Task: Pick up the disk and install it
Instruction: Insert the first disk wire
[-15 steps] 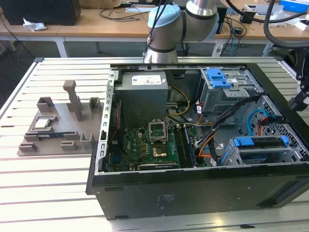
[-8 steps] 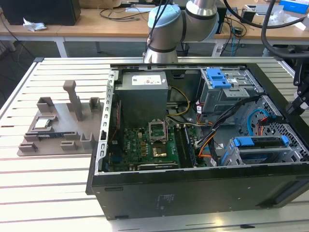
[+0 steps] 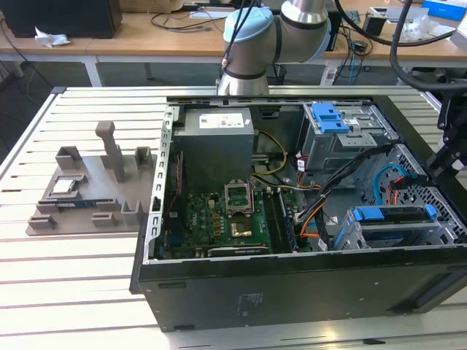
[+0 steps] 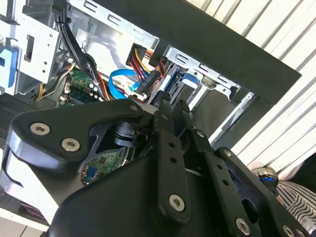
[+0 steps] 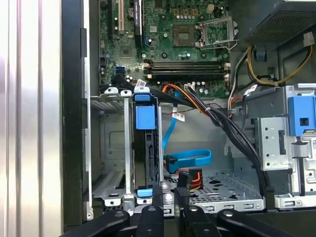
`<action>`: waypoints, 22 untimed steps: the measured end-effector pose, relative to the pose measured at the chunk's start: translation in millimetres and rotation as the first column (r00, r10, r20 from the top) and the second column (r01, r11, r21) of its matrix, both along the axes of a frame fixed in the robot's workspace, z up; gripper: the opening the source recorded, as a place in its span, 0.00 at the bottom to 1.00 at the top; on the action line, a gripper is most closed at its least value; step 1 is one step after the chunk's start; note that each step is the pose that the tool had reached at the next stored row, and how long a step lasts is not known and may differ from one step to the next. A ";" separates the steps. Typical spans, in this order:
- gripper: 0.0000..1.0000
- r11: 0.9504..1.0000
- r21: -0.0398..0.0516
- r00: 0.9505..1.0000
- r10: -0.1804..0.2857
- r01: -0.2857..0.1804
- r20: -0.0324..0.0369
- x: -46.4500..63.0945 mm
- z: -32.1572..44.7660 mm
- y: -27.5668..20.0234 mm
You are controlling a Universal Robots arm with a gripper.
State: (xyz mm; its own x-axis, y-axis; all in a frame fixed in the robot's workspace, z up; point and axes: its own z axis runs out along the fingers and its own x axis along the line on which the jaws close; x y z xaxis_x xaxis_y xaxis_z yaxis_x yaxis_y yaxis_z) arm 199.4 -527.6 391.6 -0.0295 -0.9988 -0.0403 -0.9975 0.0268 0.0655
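Exterior view first: a big black computer box [image 3: 292,292] lies open on a table [image 3: 73,292] made of long pale slats. The robot arm [image 3: 252,33] comes in from the far side of the box. Inside the box there is a green board [image 3: 219,219] and a grey metal box [image 3: 217,146] next to it. At the exterior view's left, a flat grey holder [image 3: 87,197] sits on the table beside the computer box. A small square silver chip [image 3: 62,187] lies on it.

The disk [image 3: 390,215] is inside the computer box. It sits in a metal slot in the near corner at the exterior view's right. Its blue frame shows along the top. Another blue clip [image 3: 328,117] sits on the metal cage in the far corner.

In the first wrist view, the disk [image 5: 145,118] stands on its edge between two thin silver rails. It looks pushed all the way into the slot. A bright blue flat cable [image 5: 190,158] loops just beside it. Orange, red and black wires [image 5: 197,103] run past near it. The green board [image 5: 182,34] lies beyond the slot.

The gripper [image 5: 168,192] hangs just over the end of the slot, close to the disk. Its two black fingers [image 5: 158,195] are pulled close together, with only a thin gap. Nothing is held between them. I cannot tell if they touch the disk.

In the second wrist view, the gripper [image 4: 172,104] points into the same corner of the box. The fingers [image 4: 163,106] are close together and hold nothing.
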 end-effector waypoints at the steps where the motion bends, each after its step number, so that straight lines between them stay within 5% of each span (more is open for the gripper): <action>1: 0.24 1.000 -0.003 1.000 0.000 0.000 0.000 0.0 -3.1 5.2; 6: 0.24 1.000 -0.013 1.000 0.000 0.000 0.000 -0.1 -13.5 16.0; 13: 0.24 1.000 -0.018 1.000 0.000 0.000 0.000 -0.1 -32.9 20.8; 16: 0.24 1.000 -0.027 1.000 0.000 0.000 0.000 -0.1 -34.5 20.8; 22: 0.22 1.000 -0.028 1.000 0.000 0.000 0.000 -0.1 -35.1 20.8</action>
State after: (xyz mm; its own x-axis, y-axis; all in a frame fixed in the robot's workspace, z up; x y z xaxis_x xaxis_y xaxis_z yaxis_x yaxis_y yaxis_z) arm 199.3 -506.8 356.5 -0.0295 -0.9995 -0.0127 -0.9975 0.0287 0.0648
